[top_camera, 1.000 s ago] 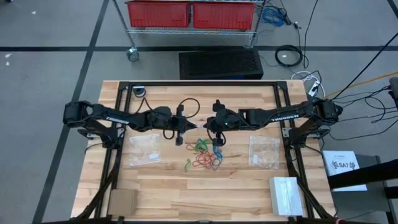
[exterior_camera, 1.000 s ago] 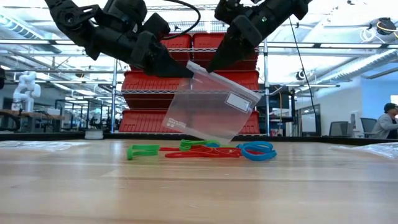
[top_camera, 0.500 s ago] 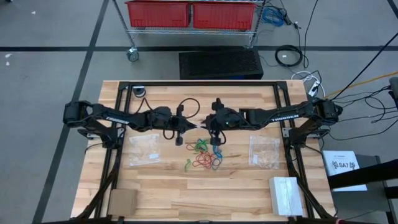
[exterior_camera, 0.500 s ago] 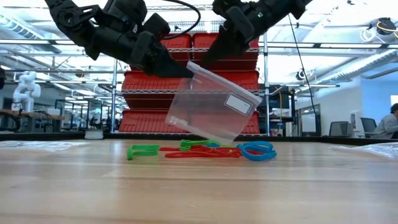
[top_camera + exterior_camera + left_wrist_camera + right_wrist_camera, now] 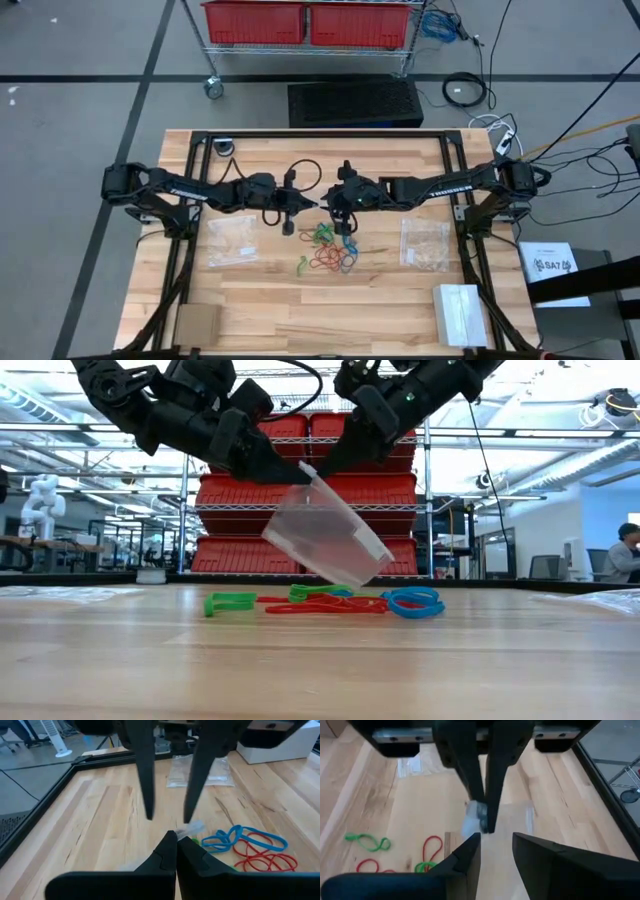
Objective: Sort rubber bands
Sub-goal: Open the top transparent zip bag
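Note:
A clear zip bag (image 5: pixel 325 540) hangs above the table's middle from my left gripper (image 5: pixel 300 475), which is shut on it. My right gripper (image 5: pixel 330 460) stands open close beside the bag's top, opposite the left one; in the left wrist view its two fingers (image 5: pixel 145 785) stand apart in front of my shut left gripper (image 5: pixel 176 847). Green, red and blue rubber bands (image 5: pixel 328 250) lie in a loose heap on the wood under the bag (image 5: pixel 330 602). My left gripper pinches the bag's upper corner (image 5: pixel 308 478) between its two fingertips, coming in slanting down from the table's left. The bag hangs below the fingers, tilted, bulging open and clear of the table. My right gripper is close to the bag's top edge (image 5: pixel 192 827); whether it touches I cannot tell.
Two more clear bags lie flat on the table, one left (image 5: pixel 232 240) and one right (image 5: pixel 425 243). A white box (image 5: pixel 460 312) and a cardboard piece (image 5: pixel 197 323) sit near the front edge. A black cable (image 5: pixel 300 170) loops behind the grippers.
My right gripper has opened and let go of the bag's top. The bag, flat and stretched between both grippers before, has sagged on its right side and bulged into a rounded shape, still held at its left corner.

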